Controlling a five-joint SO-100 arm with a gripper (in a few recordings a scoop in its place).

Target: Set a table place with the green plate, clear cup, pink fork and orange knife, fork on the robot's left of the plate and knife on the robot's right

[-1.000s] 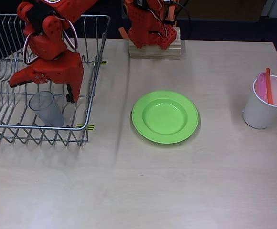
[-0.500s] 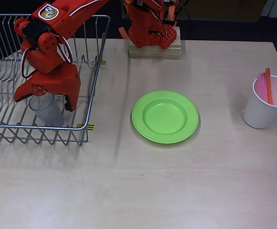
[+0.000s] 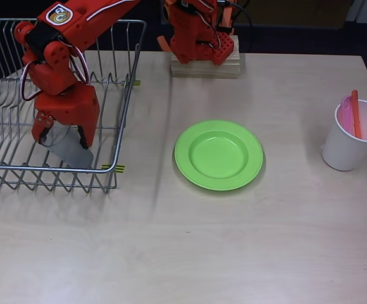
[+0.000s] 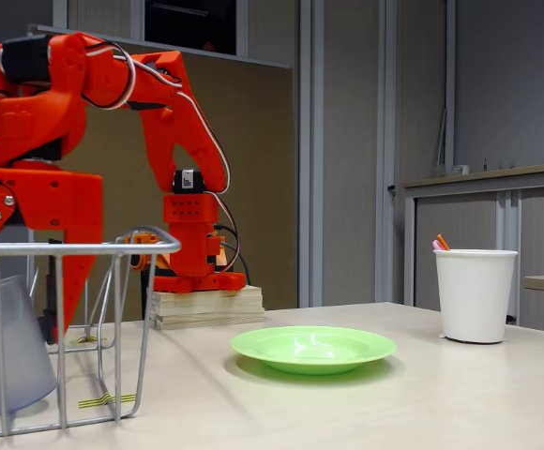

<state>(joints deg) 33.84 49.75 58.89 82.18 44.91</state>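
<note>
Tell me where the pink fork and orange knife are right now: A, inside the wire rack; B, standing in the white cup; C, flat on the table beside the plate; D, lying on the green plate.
B: the fork and knife stand together in the white cup at the overhead view's right edge, while the plate holds nothing.

From my seat the green plate (image 3: 219, 155) reads as smooth, glossy plastic, catching highlights on its rim, while the desk (image 3: 247, 247) is a pale, matt wood-grain laminate. The rack (image 3: 117, 136) is thin bright metal wire, and the clear cup (image 3: 69, 149) inside it looks like translucent, slightly frosted plastic, though the pincer (image 3: 62, 136) partly hides it. The white cup (image 4: 476, 293) seems matt, and the arm's base sits on raw-looking wooden blocks (image 3: 205, 66).
</note>
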